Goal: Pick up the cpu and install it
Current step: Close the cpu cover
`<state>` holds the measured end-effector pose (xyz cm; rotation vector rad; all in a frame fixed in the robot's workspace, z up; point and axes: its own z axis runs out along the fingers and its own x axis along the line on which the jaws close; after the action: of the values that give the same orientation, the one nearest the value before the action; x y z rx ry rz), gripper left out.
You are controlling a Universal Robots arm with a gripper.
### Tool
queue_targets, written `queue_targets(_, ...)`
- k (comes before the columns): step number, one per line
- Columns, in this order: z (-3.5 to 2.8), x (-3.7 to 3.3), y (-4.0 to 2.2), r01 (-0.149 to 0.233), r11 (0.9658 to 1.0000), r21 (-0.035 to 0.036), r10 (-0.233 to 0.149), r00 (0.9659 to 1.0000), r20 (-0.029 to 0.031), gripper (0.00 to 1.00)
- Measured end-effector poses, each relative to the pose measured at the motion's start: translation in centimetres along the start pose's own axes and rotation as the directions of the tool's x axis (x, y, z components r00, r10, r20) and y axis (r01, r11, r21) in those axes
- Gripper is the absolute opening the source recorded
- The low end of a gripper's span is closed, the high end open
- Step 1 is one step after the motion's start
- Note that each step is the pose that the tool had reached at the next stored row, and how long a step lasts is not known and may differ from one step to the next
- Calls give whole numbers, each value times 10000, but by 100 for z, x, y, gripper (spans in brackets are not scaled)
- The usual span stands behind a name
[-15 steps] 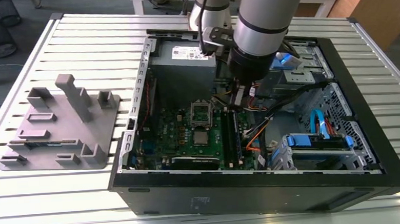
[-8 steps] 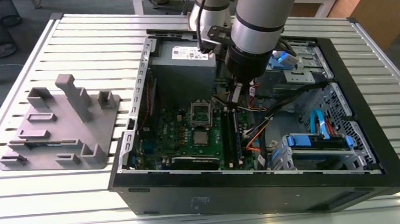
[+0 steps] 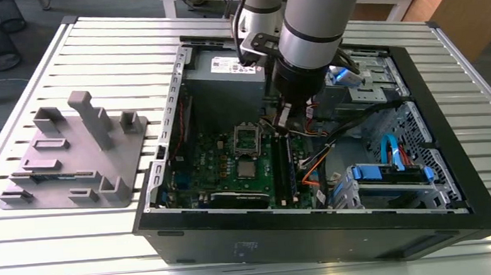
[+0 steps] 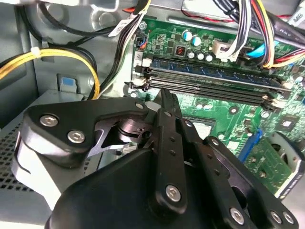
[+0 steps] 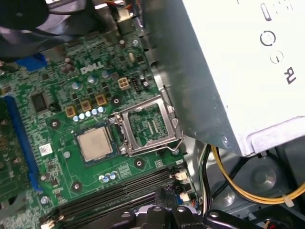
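1. Progress looks nearly complete, as I judge it: the cpu [image 5: 95, 144] already lies flat in the socket of the green motherboard [image 5: 57, 119], and the gripper [image 4: 164, 102] holds nothing.
2. What seems to be left is the closing: the metal load plate [image 5: 147, 125] of the socket stands swung open beside the chip, hinged at the socket's edge, and its thin wire lever [image 5: 176, 143] is not pressed down (so the chip is placed but not locked, in my reading).
3. The gripper has its two black fingers [image 4: 167, 124] drawn together with no visible gap and with no object between them; in the exterior view it hangs under the arm [image 3: 308, 40], inside the open computer case [image 3: 449, 183], over the motherboard's edge near the memory slots [image 4: 209, 81].
4. The cpu is a small flat square with a dull silver metal top; it sits level, with its sides parallel to the socket frame. In the exterior view it shows as a pale square [image 3: 246, 169] in the middle part of the board, toward the case's front edge from the open plate.
5. The grey plastic holder [image 3: 70, 159] stands on the slatted tabletop [image 3: 58, 248], near the case's side wall, well apart from the chip.
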<state>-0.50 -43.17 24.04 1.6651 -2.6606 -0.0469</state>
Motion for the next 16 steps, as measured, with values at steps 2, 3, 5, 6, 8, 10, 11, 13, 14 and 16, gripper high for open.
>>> queue_targets(2, 23, -4, 4, -186, 9998, 2, 186, 9998, 4, 11)
queue_targets(3, 33, -8, 8, -265, 9996, 3, 265, 9996, 5, 11)
queue_targets(5, 49, -20, 19, -369, 9993, 5, 369, 9993, 7, 11)
queue_targets(6, 56, -27, 27, -402, 9992, 5, 402, 9992, 8, 11)
queue_targets(8, 68, -34, 55, -443, 9990, 6, 443, 9990, 11, 11)
queue_targets(10, 83, -41, 84, -467, 9989, 7, 467, 9989, 11, 11)
queue_targets(11, 94, -48, 95, -486, 9988, 6, 486, 9988, 13, 11)
queue_targets(13, 118, -68, 108, -562, 9984, 7, 562, 9984, 15, 11)
queue_targets(14, 130, -74, 111, -631, 9980, 8, 631, 9980, 18, 11)
queue_targets(16, 148, -84, 120, -759, 9971, 10, 759, 9971, 20, 11)
